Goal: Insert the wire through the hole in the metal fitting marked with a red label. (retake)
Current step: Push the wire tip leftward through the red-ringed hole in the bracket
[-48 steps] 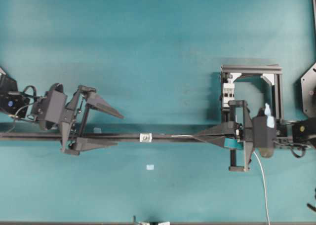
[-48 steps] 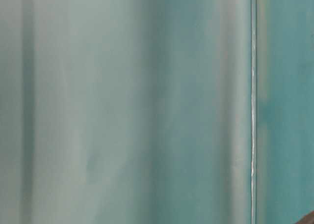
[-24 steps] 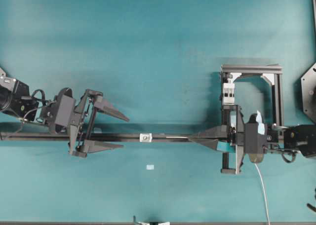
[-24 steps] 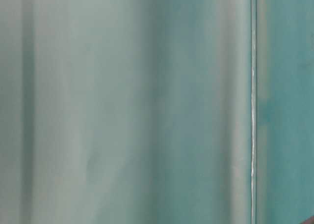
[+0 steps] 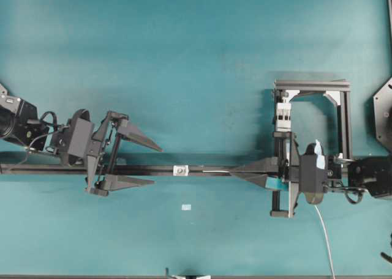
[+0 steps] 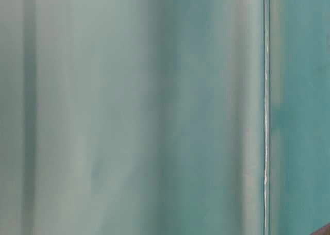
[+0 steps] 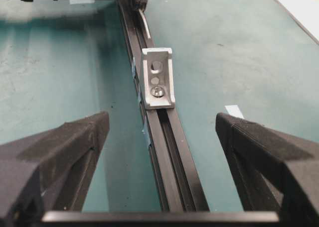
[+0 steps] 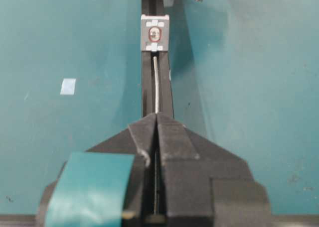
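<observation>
We've got the right gripper point(image 8: 156, 118) clamped tight on the wire point(image 8: 156, 85), whose bare tip pokes out straight along the black rail point(image 5: 202, 169) and stops just short of the metal fitting point(image 8: 155, 33). That fitting sits on the rail near the middle of the table point(image 5: 196, 59), well away from its edges, and its hole point(image 8: 154, 35) is ringed in red on the side facing us. Over on the far side, our left gripper point(image 5: 150, 165) hangs spread wide, one finger either side of the rail, gripping nothing. The fitting stands a little beyond its fingertips point(image 7: 94, 125).
</observation>
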